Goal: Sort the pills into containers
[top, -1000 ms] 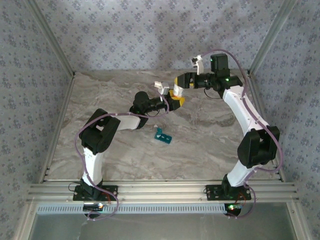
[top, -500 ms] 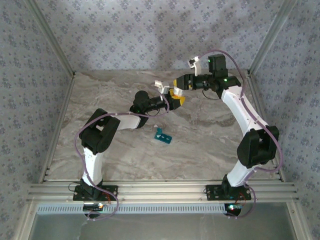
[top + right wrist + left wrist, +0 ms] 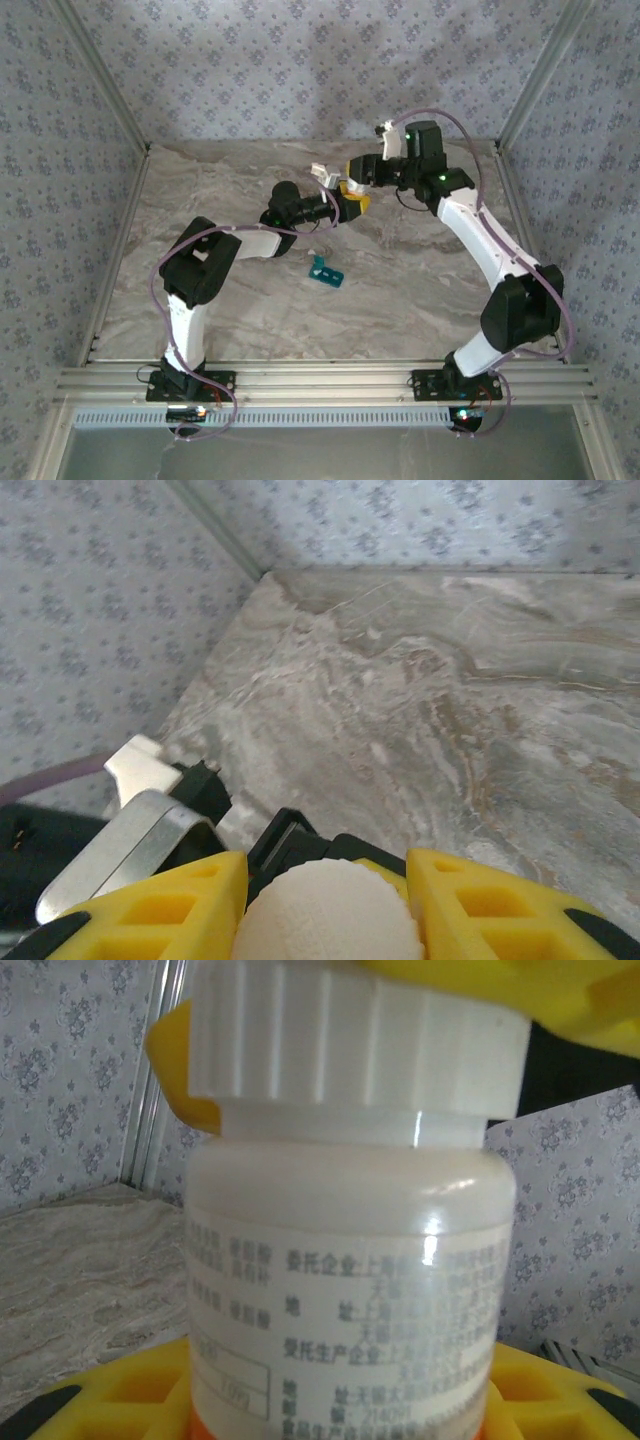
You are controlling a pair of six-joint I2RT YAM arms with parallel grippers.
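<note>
My left gripper [image 3: 350, 205] is shut on a white bottle [image 3: 345, 1290] with printed text and an orange band, held upright above the far middle of the table. Its yellow fingers [image 3: 110, 1400] flank the bottle's base. My right gripper [image 3: 357, 172] reaches in from the right and is shut on the ribbed white cap [image 3: 325, 915], with a yellow finger [image 3: 165, 915] on either side. The same cap [image 3: 350, 1050] tops the bottle in the left wrist view. The teal containers [image 3: 327, 271] lie on the table nearer the arms, apart from both grippers. The pills are out of view.
The marble table [image 3: 420, 270] is boxed in by patterned walls at the back and sides, with metal posts [image 3: 535, 75] at the corners. The left arm's elbow [image 3: 200, 265] hangs over the left half of the table.
My right gripper has shut on the bottle's cap. The left gripper has kept the bottle still.
</note>
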